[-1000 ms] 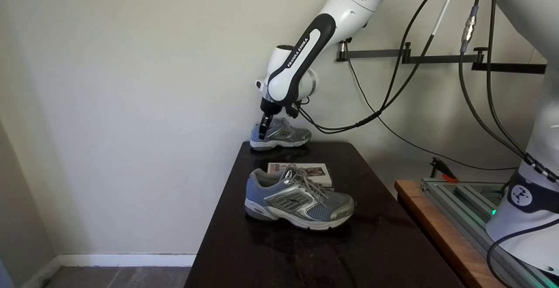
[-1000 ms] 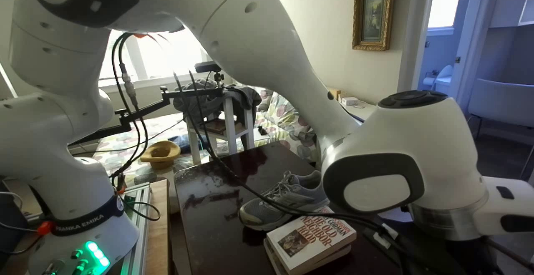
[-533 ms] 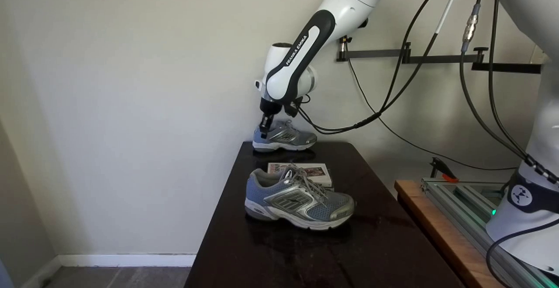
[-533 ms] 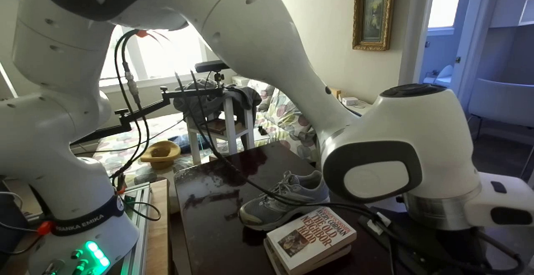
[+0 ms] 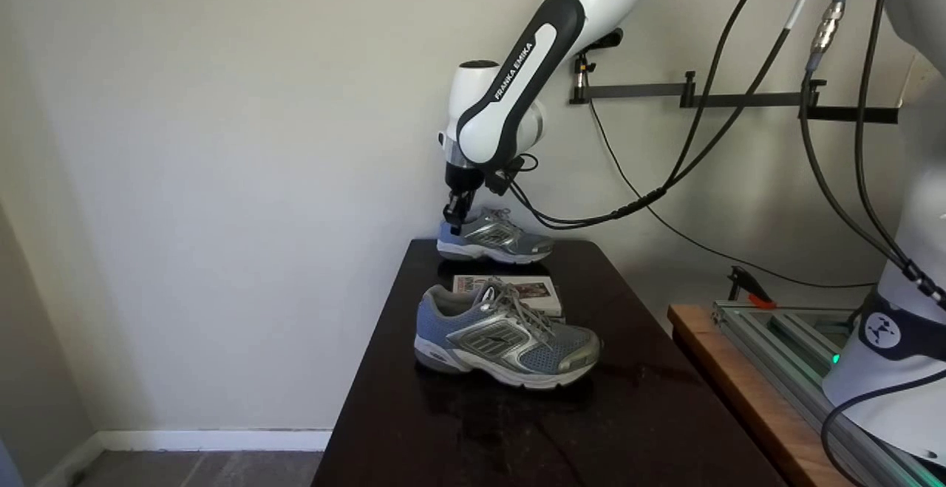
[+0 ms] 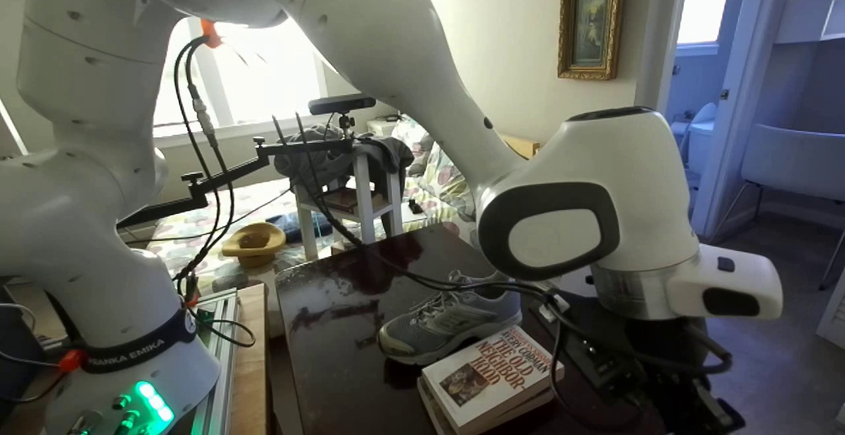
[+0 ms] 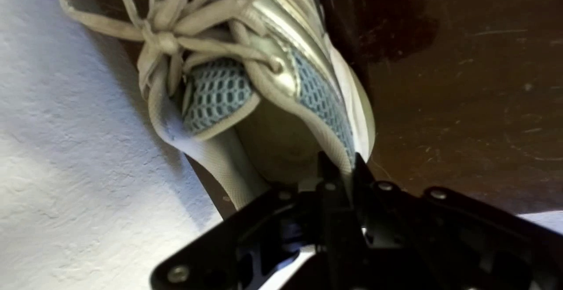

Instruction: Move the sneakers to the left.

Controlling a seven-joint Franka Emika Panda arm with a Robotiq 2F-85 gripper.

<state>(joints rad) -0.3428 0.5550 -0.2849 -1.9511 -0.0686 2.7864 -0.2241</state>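
Observation:
A pair of grey-silver and blue sneakers is on a dark table (image 5: pixel 562 435). The far sneaker (image 5: pixel 505 239) is at the table's far end in an exterior view, toe to the right. My gripper (image 5: pixel 455 225) is at its heel. In the wrist view my gripper (image 7: pixel 341 161) is shut round the collar wall of this sneaker (image 7: pixel 319 98), one finger inside the opening and one outside. I cannot tell whether its sole touches the table. The near sneaker (image 5: pixel 510 339) stands upright; it also shows in an exterior view (image 6: pixel 455 319), where the far sneaker is out of view.
Stacked paperback books (image 5: pixel 543 295) lie between the sneakers; they also show in an exterior view (image 6: pixel 492 382). Black cables (image 5: pixel 591 219) hang from the arm near the table. A wall (image 5: pixel 295 176) stands behind. The robot base sits beside the table on a wooden bench (image 5: pixel 746 391).
The gripper and the far sneaker have moved right and slightly nearer the books in an exterior view. The arm has shifted with them. The near sneaker and the books have not moved.

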